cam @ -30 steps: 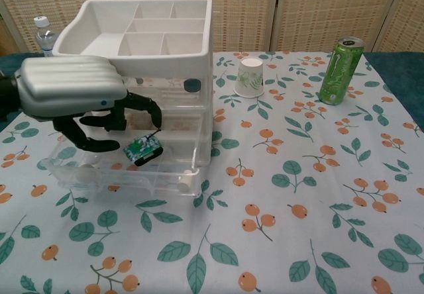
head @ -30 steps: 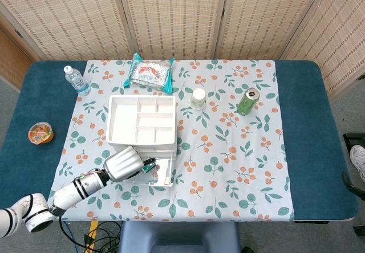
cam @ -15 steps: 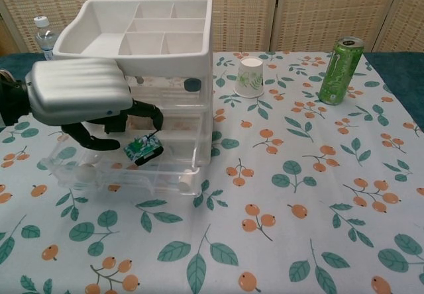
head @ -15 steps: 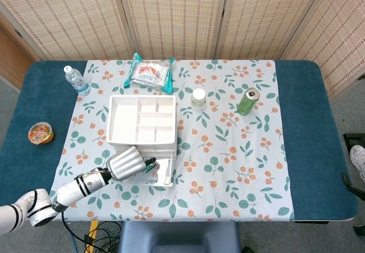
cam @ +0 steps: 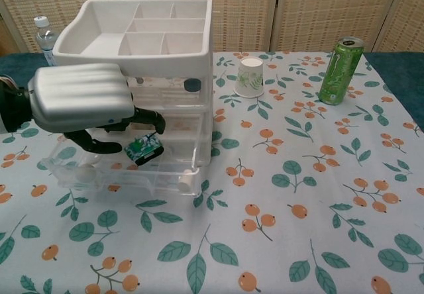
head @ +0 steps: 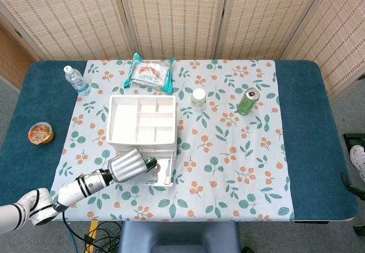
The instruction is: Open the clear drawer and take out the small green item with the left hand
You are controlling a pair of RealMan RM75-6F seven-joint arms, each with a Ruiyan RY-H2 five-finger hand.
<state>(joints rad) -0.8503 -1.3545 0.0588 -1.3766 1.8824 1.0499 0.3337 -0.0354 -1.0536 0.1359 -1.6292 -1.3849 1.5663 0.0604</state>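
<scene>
Inside the pulled-out clear drawer, the left hand curls fingers without yet gripping 1 small green item just below.

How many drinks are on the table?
2: a water bottle at the far left, a green can on the right. The paper cup is upside down.

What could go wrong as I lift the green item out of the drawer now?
The left hand pinches the small green item only at the fingertips, so it may slip back into the open clear drawer. Lifting could also knock the white tray close above the hand.
</scene>
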